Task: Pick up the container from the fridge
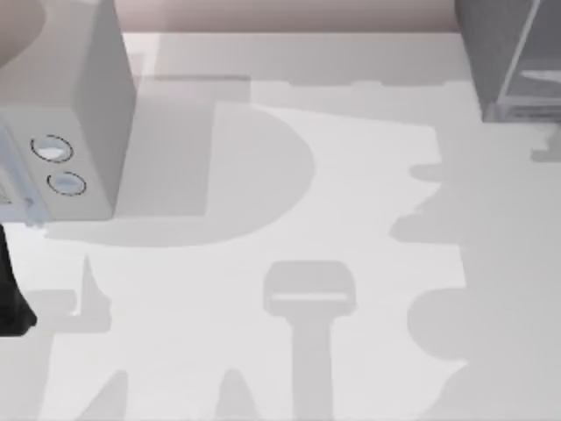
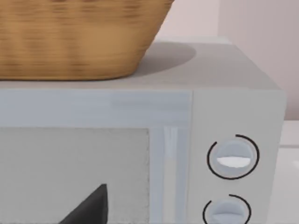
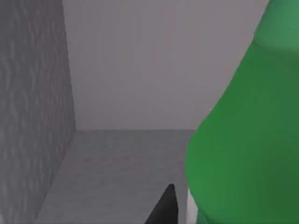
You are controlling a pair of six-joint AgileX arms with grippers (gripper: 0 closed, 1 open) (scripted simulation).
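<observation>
One white table [image 1: 351, 175]; one light grey microwave [image 1: 83, 105] with two round dials at its right side, carrying one wicker basket [image 2: 79, 37]; one dark grey fridge [image 1: 513, 57] at the far right corner. One green container [image 3: 247, 149] stands inside the fridge on its grey floor, just beside a dark fingertip [image 3: 164, 207] of the right gripper; whether that gripper is clenched or released cannot be told, nor the left's.

- The box with two dials [image 1: 66, 114] stands at the table's [image 1: 351, 219] far left.
- A basket [image 2: 79, 37] sits on top of that box.
- The fridge [image 1: 513, 57] stands at the far right corner.
- The container [image 3: 247, 154] sits inside the fridge.
</observation>
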